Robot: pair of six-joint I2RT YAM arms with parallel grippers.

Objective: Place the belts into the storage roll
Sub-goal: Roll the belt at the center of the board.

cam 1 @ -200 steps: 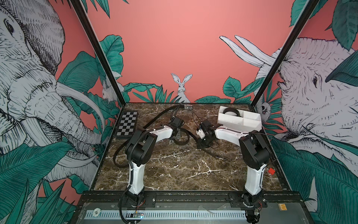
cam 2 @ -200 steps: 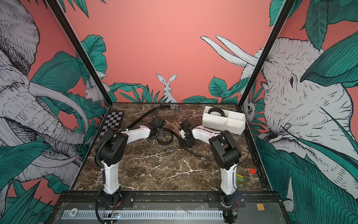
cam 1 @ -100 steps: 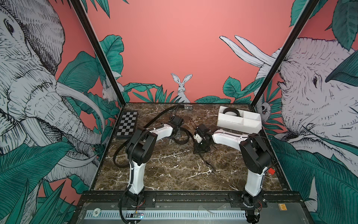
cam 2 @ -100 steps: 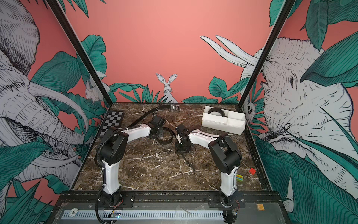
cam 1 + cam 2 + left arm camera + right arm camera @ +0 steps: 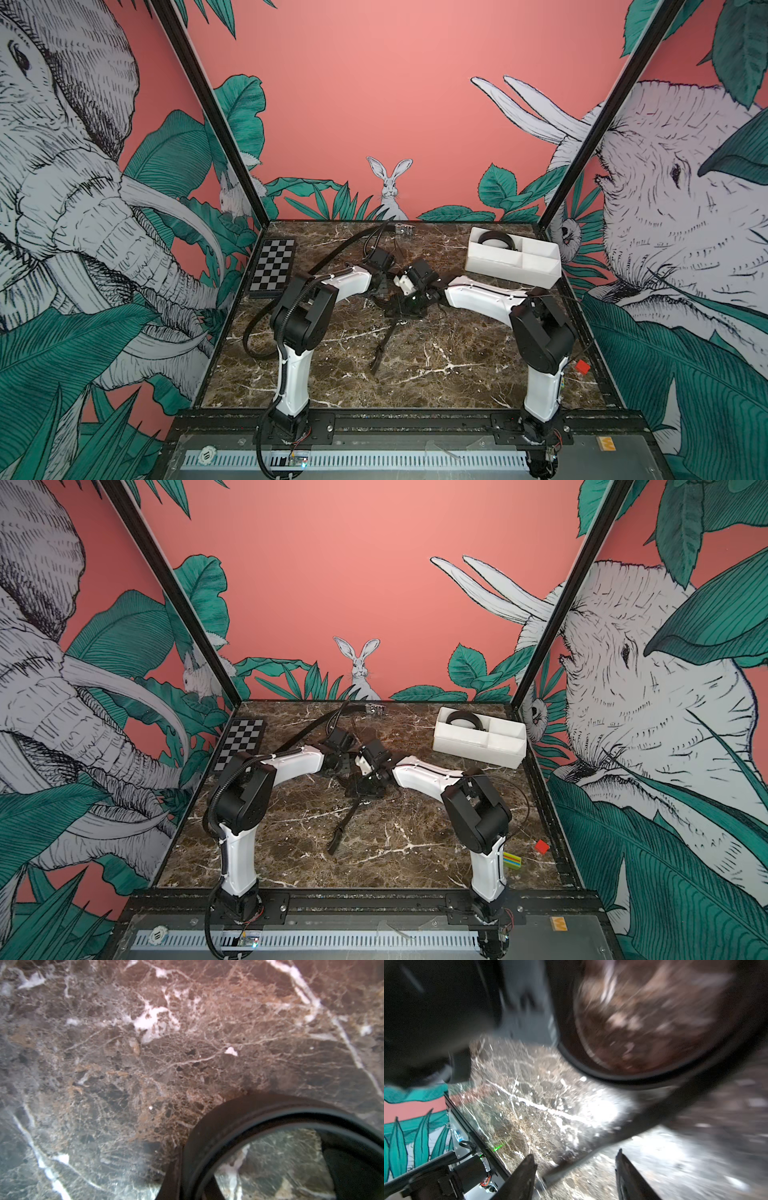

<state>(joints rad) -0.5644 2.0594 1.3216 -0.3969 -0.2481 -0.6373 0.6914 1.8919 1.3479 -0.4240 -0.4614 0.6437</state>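
Observation:
The white storage roll (image 5: 511, 275) stands at the back right, and one coiled black belt (image 5: 494, 240) lies in its left compartment. A second belt (image 5: 383, 343) lies mid-table, looped between both grippers, its tail pointing to the front edge. My left gripper (image 5: 384, 286) is shut on that belt's loop (image 5: 259, 1118). My right gripper (image 5: 576, 1167) stands open just above the table, the blurred strap (image 5: 591, 1153) running between its fingers (image 5: 525, 1176) without being pinched. A third belt with a metal buckle (image 5: 374, 709) lies at the back wall.
A black-and-grey checkered board (image 5: 272, 266) lies at the back left. The third belt's strap loops over the table's left side. A red block (image 5: 582, 366) and a striped block (image 5: 512, 860) sit by the right arm's base.
The right arm has swung left, away from the storage roll, and its jaws have opened. The belt's tail has swept left and now points to the front. The left arm has stayed put.

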